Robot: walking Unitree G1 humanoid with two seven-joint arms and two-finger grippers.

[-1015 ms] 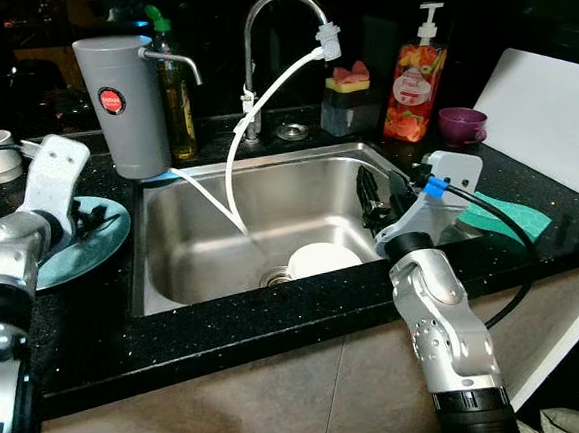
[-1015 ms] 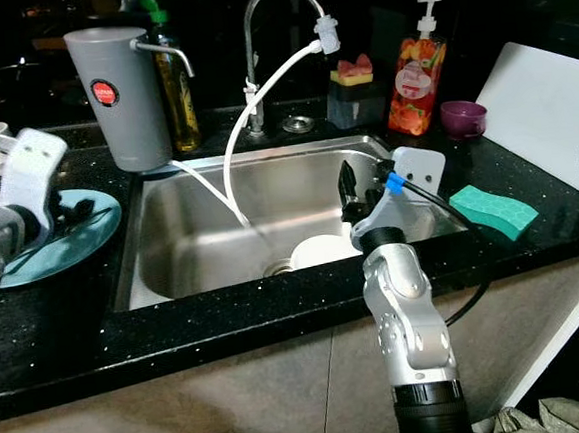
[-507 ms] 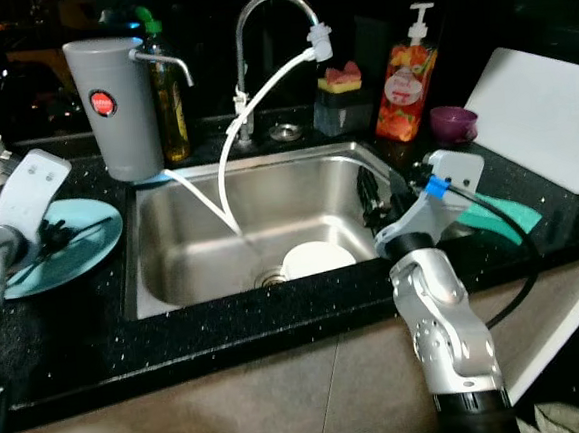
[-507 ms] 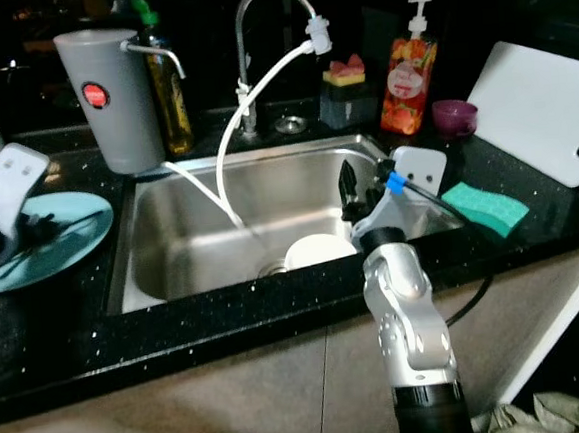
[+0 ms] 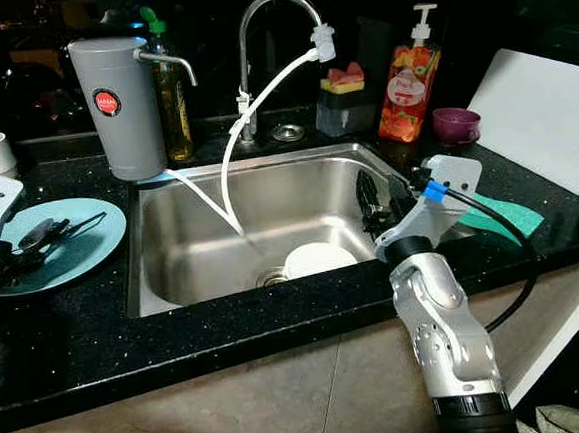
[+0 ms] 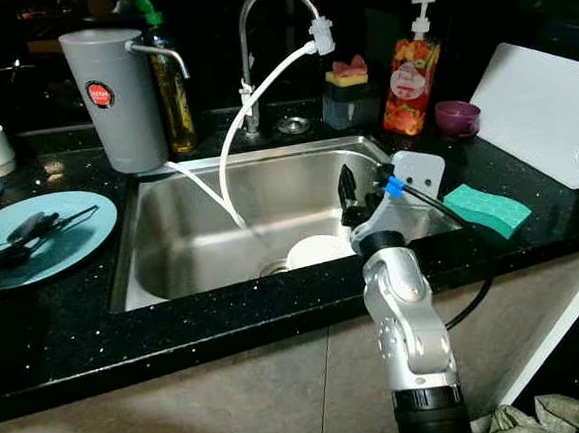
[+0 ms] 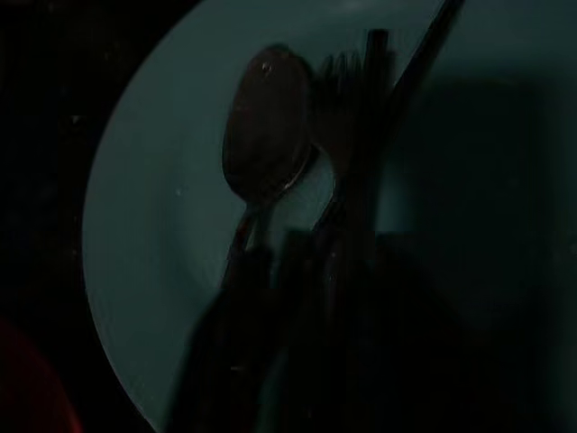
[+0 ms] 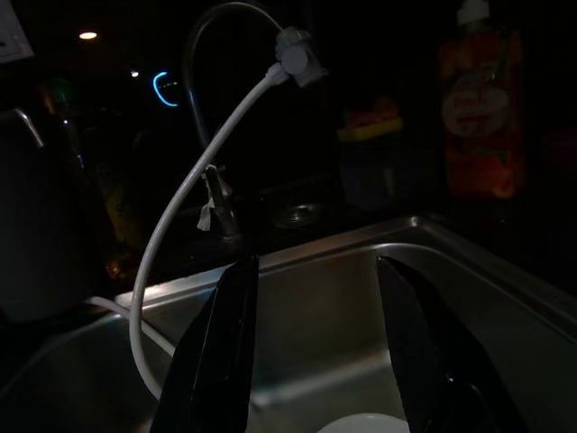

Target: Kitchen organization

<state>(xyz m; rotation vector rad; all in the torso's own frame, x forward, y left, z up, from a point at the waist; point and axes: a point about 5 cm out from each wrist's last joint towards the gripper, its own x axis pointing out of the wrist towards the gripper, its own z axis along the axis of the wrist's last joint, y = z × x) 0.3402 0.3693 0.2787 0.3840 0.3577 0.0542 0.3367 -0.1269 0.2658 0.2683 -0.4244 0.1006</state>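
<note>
Right hand (image 5: 371, 202) open over sink (image 5: 204, 273), white bowl (image 5: 318, 259) below

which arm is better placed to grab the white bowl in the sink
Right. The right gripper, fingers open, hangs over the steel sink beside the round white bowl; the left gripper is over the teal plate.

I see a round teal plate (image 5: 91, 237) flat on the black counter left of the sink, with a dark metal spoon (image 7: 266, 135) and fork (image 7: 347, 135) lying side by side across it.
</note>
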